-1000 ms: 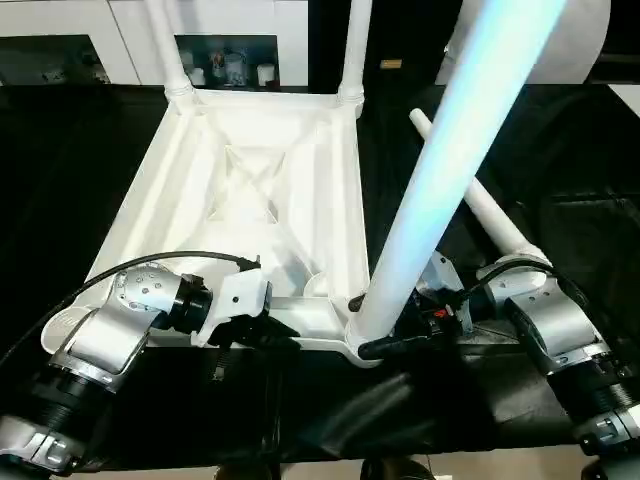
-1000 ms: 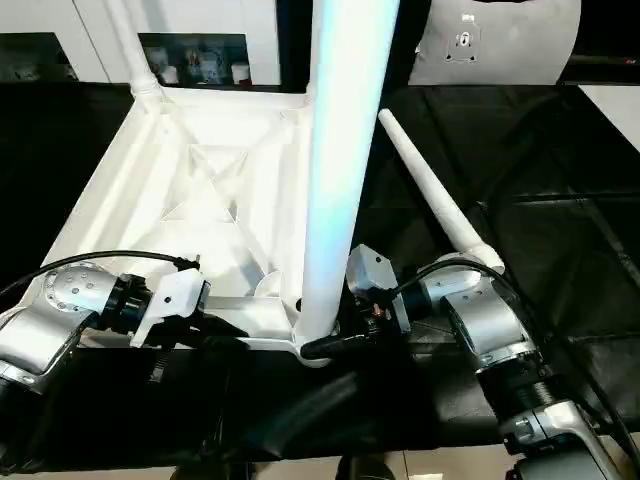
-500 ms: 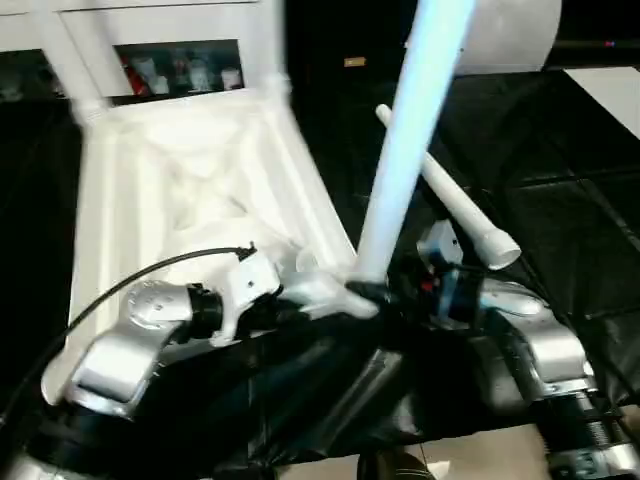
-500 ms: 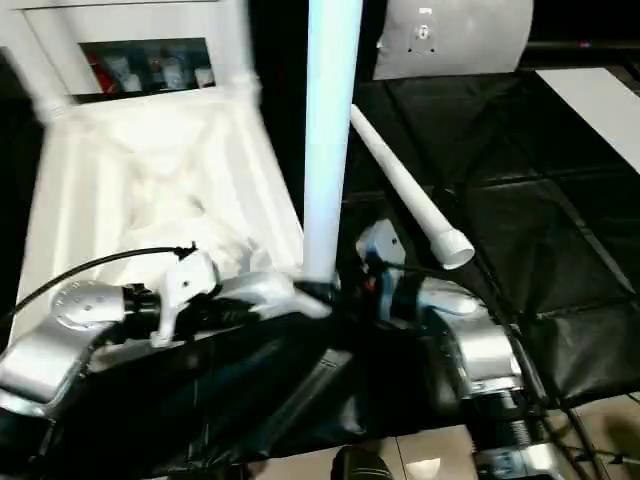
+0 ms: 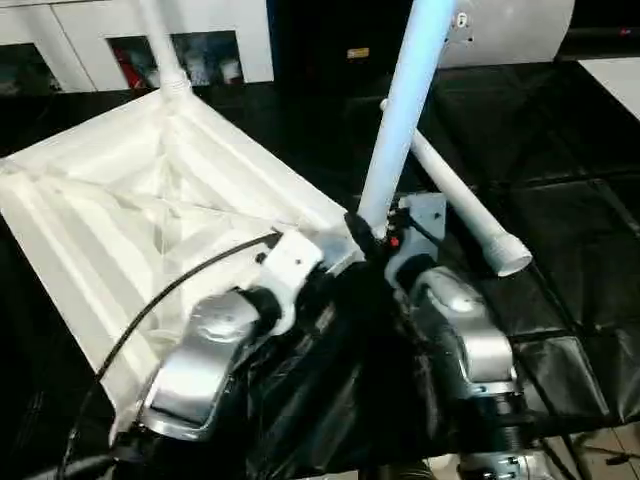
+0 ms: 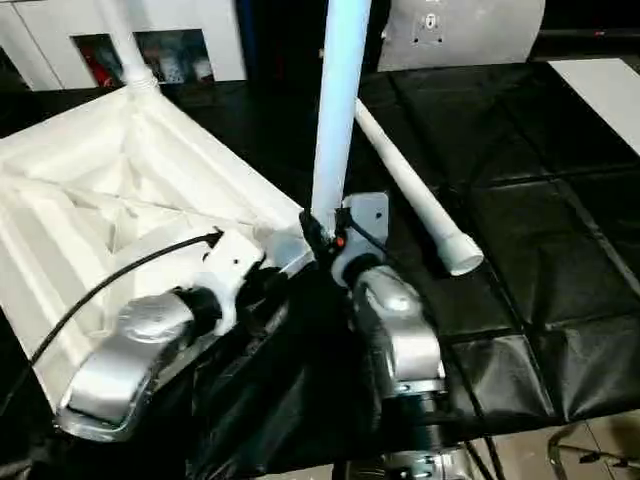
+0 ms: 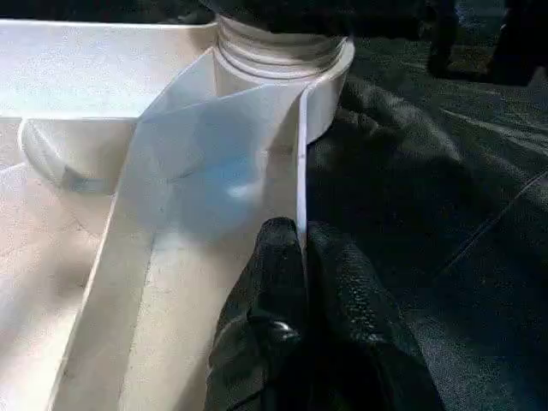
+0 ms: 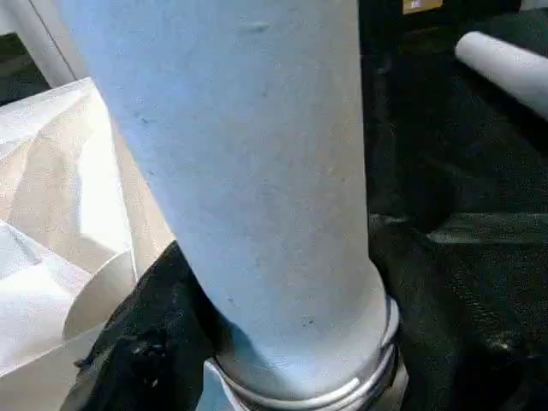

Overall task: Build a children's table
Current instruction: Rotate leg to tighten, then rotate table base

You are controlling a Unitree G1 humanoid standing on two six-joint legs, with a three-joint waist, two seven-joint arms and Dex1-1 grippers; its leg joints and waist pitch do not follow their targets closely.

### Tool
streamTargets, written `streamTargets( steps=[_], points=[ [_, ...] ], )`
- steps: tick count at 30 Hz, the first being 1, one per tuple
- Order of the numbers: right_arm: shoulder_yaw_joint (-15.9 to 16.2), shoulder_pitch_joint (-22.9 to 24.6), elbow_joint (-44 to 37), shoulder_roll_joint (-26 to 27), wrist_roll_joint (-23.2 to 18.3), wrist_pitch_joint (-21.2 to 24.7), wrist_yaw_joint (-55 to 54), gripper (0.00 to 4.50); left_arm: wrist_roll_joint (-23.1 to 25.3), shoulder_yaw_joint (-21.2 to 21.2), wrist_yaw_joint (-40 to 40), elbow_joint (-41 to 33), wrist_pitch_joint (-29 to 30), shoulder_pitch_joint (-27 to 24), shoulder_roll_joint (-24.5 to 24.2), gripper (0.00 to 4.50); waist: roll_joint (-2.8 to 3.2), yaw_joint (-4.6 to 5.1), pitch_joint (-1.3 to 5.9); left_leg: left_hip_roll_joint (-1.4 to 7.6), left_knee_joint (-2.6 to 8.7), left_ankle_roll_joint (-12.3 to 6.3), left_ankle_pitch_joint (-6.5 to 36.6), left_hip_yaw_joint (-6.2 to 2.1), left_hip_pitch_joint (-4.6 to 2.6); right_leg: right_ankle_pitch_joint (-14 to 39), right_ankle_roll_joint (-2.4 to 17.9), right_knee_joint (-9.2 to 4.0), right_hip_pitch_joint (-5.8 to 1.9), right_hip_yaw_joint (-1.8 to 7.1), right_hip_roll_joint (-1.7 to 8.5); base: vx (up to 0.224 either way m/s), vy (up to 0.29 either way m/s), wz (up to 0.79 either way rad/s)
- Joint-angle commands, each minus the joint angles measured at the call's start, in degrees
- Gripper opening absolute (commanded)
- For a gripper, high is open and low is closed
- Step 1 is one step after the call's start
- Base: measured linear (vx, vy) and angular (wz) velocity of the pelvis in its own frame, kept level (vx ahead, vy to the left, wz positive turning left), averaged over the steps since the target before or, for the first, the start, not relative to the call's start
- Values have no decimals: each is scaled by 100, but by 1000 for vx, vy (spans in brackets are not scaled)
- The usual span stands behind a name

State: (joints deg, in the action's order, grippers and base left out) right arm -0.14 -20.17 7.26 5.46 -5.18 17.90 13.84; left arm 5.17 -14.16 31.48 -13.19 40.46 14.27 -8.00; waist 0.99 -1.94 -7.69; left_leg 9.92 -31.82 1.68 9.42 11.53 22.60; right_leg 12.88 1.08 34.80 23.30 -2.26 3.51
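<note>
1. Since a second ago the tabletop (image 5: 120, 210) has swung round on the black work table (image 5: 560, 200): its corner with the upright leg (image 5: 400, 110) now points to the right, at the grippers, where before a straight edge faced the robot.
2. Both arms have drawn in close together at that corner.
3. Upside down, the tabletop shows its ribbed underside, and a second leg (image 6: 122, 45) stands in the far corner socket.
4. Left gripper (image 7: 301, 257) is pinched tight on the thin rim of the tabletop, just beside the corner socket (image 7: 282, 60).
5. Right gripper (image 8: 282, 342) is clasped around the base of the upright leg where it enters the socket, one black finger (image 8: 145, 342) on each side of the tube.
6. A loose leg (image 6: 410, 190) lies flat on the work table just beyond the right gripper, apart from the tabletop, flared end nearest the robot.
7. Beyond the loose leg stands a flat white panel (image 6: 470, 30).
</note>
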Motion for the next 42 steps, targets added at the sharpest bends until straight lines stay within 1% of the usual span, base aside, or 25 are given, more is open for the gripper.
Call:
streamTargets(
  steps=[1, 4, 7, 9, 10, 13, 15, 17, 18, 21, 23, 25, 26, 27, 30, 31, 33, 34, 35, 36, 37, 39, 40, 41, 42],
  points=[
    [369, 292, 20, 139, -130, 59, 267, 326, -201, -68, -215, -240, -258, 257, 244, 0, -42, -8, 323, 329, 286, -546, 383, -174, -133, -212, 1172, -347, -268, 281, 430, 0, 0, 0],
    [305, 391, -142, 25, -217, 37, 297, 361, -235, -20, -129, -252, -241, 233, 128, 0, -48, -5, 337, 324, 279, -553, 305, -183, -123, -516, 1134, -317, -289, 280, 426, 0, 0, 0],
    [245, 502, -299, -142, -241, -90, 439, 380, -238, -9, -1, -235, -307, 210, 10, 0, -65, 4, 350, 313, 262, -590, 320, -172, -118, -568, 1180, -320, -302, 280, 433, 0, 0, 0],
    [172, 588, -418, -275, -300, -165, 564, 414, -263, -9, 104, -202, -406, 196, -70, 0, -78, 1, 371, 312, 247, -619, 236, -171, -106, -681, 1239, -298, -319, 282, 435, 0, 0, 0],
    [112, 671, -521, -381, -358, -217, 688, 414, -282, -7, 166, -167, -480, 185, -120, 0, -99, -4, 389, 310, 238, -639, 199, -171, -107, -728, 1248, -291, -331, 280, 437, 0, 0, 0],
    [-17, 851, -761, -552, -510, -205, 895, 436, -317, 17, 247, -87, -600, 174, -191, 0, -91, -18, 399, 309, 210, -786, 7, -170, -94, -1058, 1253, -249, -332, 275, 423, 0, 0, 0],
    [-136, 1105, -1113, -739, -692, -151, 1094, 445, -347, 76, 274, 21, -737, 170, -238, 0, -124, -4, 431, 308, 194, -826, 48, -162, -89, -958, 1299, -249, -344, 270, 432, 0, 0, 0],
    [-181, 1193, -1247, -798, -771, -131, 1160, 445, -354, 112, 255, 68, -774, 172, -237, 0, -128, -28, 425, 311, 187, -826, 151, -160, -91, -761, 1234, -267, -345, 277, 436, 0, 0, 0],
    [-229, 1335, -1457, -899, -836, -120, 1217, 445, -346, 198, 132, 158, -861, 187, -196, 0, -140, -6, 437, 306, 191, -812, 150, -169, -70, -644, 1246, -266, -357, 263, 432, 0, 0, 0],
    [-225, 1491, -1680, -1014, -843, -116, 1265, 445, -597, 381, 161, 163, -812, 196, -53, 0, -139, -14, 427, 306, 187, -730, 302, -158, -85, -218, 1237, -308, -325, 266, 434, 0, 0, 0],
    [-230, 1637, -1914, -1087, -1005, -28, 1372, 450, -835, 551, 170, 92, -776, 193, 85, 54, -144, -10, 451, 302, 178, -708, 352, -157, -89, -50, 1236, -316, -333, 269, 437, 0, 0, 0],
    [-234, 1688, -2007, -1109, -1101, 34, 1422, 450, -917, 619, 157, 63, -759, 194, 143, 54, -139, -21, 456, 304, 166, -717, 325, -154, -84, -70, 1252, -313, -324, 276, 440, 0, 0, 0],
    [-225, 1738, -2086, -1127, -1136, 95, 1436, 450, -956, 667, 138, 16, -761, 186, 172, 72, -111, -40, 470, 332, 161, -738, 274, -165, -97, -211, 1339, -300, -306, 265, 436, 0, 0, 0],
    [-216, 1785, -2159, -1144, -1167, 153, 1448, 450, -993, 712, 119, -27, -763, 179, 198, 72, -128, -31, 482, 338, 161, -752, 262, -164, -94, -269, 1354, -291, -315, 264, 423, 0, 0, 0],
    [-33, 2010, -2481, -1322, -1207, 525, 1525, 450, -1171, 1135, -90, -361, -545, 207, 273, 72, -145, -36, 487, 341, 158, -698, 346, -178, -95, -255, 1334, -285, -331, 250, 425, 0, 0, 0],
    [61, 2030, -2502, -1380, -1067, 633, 1468, 450, -1149, 1261, -145, -470, -420, 226, 204, 72, -150, -33, 485, 334, 158, -684, 382, -177, -88, -194, 1328, -292, -334, 249, 427, 0, 0, 0],
    [156, 2041, -2517, -1443, -905, 738, 1365, 450, -1112, 1360, -185, -560, -312, 242, 112, 72, -145, -26, 466, 329, 174, -554, 621, -185, -94, 285, 1257, -347, -313, 248, 435, 0, 0, 0],
    [367, 2023, -2485, -1579, -823, 945, 1464, 450, -887, 1432, -224, -669, -137, 212, -163, 72, -103, -33, 462, 327, 179, -498, 684, -191, -101, 431, 1231, -357, -304, 246, 434, 0, 0, 0],
    [531, 2003, -2453, -1680, -775, 1099, 1556, 450, -693, 1486, -259, -746, -10, 180, -394, 72, -121, -20, 459, 329, 190, -408, 780, -202, -112, 627, 1145, -372, -301, 245, 415, 0, 0, 0],
    [531, 2003, -2453, -1680, -775, 1099, 1556, 450, -693, 1486, -259, -746, -10, 180, -394, 72, -108, -24, 449, 328, 195, -330, 890, -200, -136, 826, 1078, -402, -277, 256, 420, 0, 0, 0],
    [740, 1962, -2409, -1781, -696, 1271, 1621, 450, -426, 1649, -396, -871, 184, 87, -753, 57, -98, -20, 447, 330, 199, -293, 944, -199, -135, 922, 1056, -407, -271, 260, 424, 0, 0, 0],
    [837, 1894, -2323, -1771, -619, 1327, 1593, 450, -149, 1879, -568, -962, 345, -29, -1014, 38, -95, -9, 451, 326, 213, -205, 964, -214, -123, 979, 985, -403, -272, 260, 416, 0, 0, 0],
    [905, 1839, -2261, -1762, -573, 1376, 1557, 450, 59, 2065, -716, -1032, 455, -129, -1214, 26, -79, -15, 446, 337, 217, -140, 1095, -221, -148, 1070, 979, -412, -242, 263, 422, 0, 0, 0],
    [935, 1801, -2205, -1740, -540, 1415, 1515, 450, 197, 2164, -732, -1084, 517, -237, -1396, 26, -88, 4, 449, 328, 223, -122, 1066, -233, -122, 1049, 974, -397, -263, 256, 415, 0, 0, 0],
    [1000, 1723, -2114, -1708, -499, 1526, 1425, 450, 438, 2354, -788, -1173, 584, -470, -1777, 4, -82, 2, 453, 320, 216, -87, 1077, -233, -143, 1074, 961, -400, -236, 265, 420, 0, 0, 0]
  ],
)
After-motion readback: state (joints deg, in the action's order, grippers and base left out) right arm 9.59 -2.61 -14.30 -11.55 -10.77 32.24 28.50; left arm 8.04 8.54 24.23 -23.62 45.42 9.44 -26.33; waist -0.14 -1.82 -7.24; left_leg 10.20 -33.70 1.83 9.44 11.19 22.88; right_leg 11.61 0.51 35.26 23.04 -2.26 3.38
